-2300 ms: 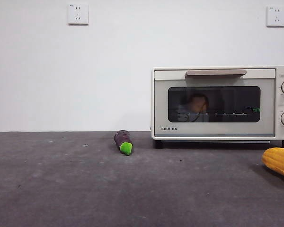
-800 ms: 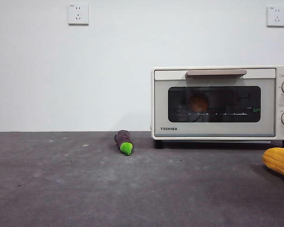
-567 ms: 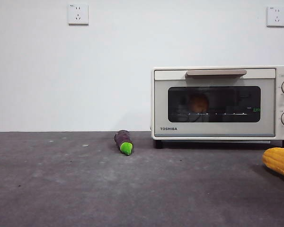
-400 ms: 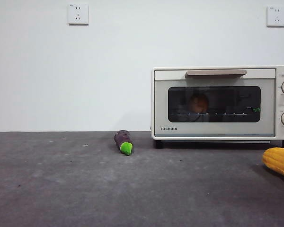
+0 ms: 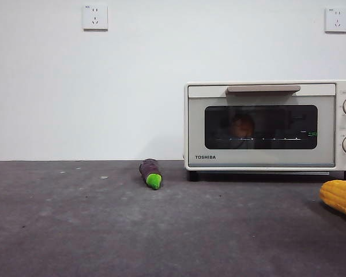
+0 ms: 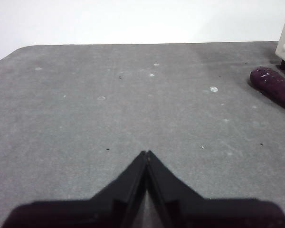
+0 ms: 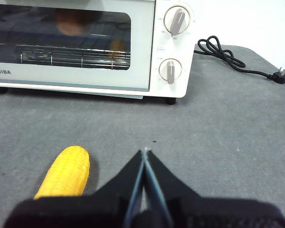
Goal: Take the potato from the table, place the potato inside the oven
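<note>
The potato [image 5: 242,126] lies inside the oven [image 5: 196,124], a dim orange-brown lump behind the shut glass door. In the right wrist view the potato [image 7: 73,21] rests on the rack of the oven [image 7: 143,57]. My right gripper [image 7: 145,151] is shut and holds nothing, low over the table [image 7: 218,123] in front of the oven. Well to the oven's left, my left gripper [image 6: 146,153] is also shut and holds nothing above the table [image 6: 109,104]. Neither gripper shows in the front view.
A yellow corn cob [image 5: 340,197] lies before the oven's right end, close beside my right gripper as the corn cob [image 7: 66,173]. A small purple eggplant [image 5: 151,173] lies off the oven's left corner. A black power cord [image 7: 228,57] lies to the right of the oven.
A pale reflection low in the oven's glass has faded since the earliest frame. The potato, eggplant and corn cob have not moved.
</note>
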### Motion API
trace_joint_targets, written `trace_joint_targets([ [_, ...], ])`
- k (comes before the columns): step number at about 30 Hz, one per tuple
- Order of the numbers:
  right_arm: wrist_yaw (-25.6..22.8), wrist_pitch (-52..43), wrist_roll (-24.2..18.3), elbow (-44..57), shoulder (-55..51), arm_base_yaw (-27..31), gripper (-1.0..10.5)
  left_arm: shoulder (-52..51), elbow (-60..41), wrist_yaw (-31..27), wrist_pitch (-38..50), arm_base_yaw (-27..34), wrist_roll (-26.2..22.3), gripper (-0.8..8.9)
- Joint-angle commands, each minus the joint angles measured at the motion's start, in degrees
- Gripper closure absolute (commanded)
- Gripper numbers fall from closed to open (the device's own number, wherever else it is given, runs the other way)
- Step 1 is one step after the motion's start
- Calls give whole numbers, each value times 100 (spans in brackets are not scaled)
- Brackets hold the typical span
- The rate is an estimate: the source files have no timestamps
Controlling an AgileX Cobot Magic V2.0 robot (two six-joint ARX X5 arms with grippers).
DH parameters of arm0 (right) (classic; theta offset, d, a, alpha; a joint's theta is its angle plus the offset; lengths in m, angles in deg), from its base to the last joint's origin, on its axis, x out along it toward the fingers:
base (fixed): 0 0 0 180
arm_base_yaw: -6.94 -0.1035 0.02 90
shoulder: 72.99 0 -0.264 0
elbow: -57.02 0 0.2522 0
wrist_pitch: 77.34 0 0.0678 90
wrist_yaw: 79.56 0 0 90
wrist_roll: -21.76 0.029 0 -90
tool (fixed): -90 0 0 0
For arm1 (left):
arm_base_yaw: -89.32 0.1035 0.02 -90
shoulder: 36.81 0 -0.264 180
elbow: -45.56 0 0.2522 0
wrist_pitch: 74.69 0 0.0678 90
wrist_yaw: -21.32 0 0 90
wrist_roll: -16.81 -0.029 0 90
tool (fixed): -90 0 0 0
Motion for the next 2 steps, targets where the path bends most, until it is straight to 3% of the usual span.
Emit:
trace_joint_targets([
  [1,-17,-15,61,46,-9,0,946,2,-57,2,39,-13,24,817],
  [2,-17,-15,61,46,-9,0,946,2,-57,2,39,-13,24,817],
])
